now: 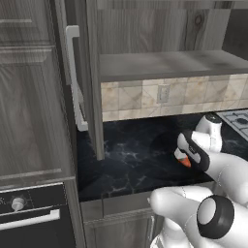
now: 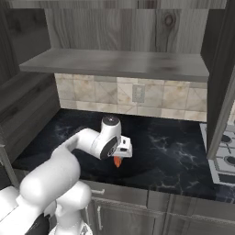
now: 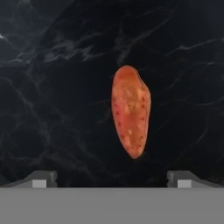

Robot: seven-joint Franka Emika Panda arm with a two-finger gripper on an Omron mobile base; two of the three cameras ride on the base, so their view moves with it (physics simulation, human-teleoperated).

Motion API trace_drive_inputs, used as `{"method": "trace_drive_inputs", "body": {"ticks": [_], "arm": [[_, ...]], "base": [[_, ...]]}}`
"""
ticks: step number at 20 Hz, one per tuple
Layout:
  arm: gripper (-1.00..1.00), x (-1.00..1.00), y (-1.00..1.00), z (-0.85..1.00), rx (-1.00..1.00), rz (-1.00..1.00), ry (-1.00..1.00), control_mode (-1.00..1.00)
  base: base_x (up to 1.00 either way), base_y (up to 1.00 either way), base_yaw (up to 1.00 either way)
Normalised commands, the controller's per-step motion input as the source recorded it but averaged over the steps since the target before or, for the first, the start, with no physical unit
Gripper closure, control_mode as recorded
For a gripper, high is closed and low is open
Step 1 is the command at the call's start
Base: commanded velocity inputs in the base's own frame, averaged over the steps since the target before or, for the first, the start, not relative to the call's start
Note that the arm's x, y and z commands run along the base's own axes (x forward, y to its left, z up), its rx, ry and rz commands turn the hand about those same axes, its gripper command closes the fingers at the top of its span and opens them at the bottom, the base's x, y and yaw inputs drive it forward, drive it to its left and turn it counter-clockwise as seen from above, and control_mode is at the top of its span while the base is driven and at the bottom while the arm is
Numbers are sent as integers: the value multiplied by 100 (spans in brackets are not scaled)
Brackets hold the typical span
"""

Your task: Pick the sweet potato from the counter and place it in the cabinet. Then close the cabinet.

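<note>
A: How do you reckon the sweet potato [image 3: 131,110] will handle?

B: My guess is light and stiff, with a dry, slightly rough skin, so not slippery and not fragile. It tapers at both ends, so I would take it across its thick middle, where the sides run closest to parallel; a grip near a tip would likely squeeze it out.

A: Where does it lie?

B: On the black marbled surface [image 1: 131,155], lying flat, below the open cabinet [image 2: 114,62] and toward the near edge. In the left base view it peeks out as an orange tip just under the claw [image 1: 186,157]; in the right base view it shows beneath the hand too.

A: And relative to the claw?

B: Straight below it. In the hand view the potato sits between the two fingertips [image 3: 41,179], which stand wide apart and well clear of it on both sides. Its long axis runs across the line between the tips, which suits a squeeze on the middle. The claw is wide and holds nothing.
</note>
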Motion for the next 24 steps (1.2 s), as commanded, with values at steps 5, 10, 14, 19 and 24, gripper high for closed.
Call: {"method": "trace_drive_inputs", "body": {"ticks": [5, 10, 14, 19, 24], "arm": [[-100, 11, -2, -31, 0, 0, 0, -100], [-100, 22, -6, -24, 0, 1, 0, -100], [-100, 28, -6, -18, 0, 1, 0, -100], [-100, 26, -9, -16, 0, 1, 0, -100], [-100, 29, -10, -15, 0, 2, 0, -100]], "base": [[0, 0, 0], [0, 0, 0], [0, 0, 0], [0, 0, 0], [0, 0, 0]]}}
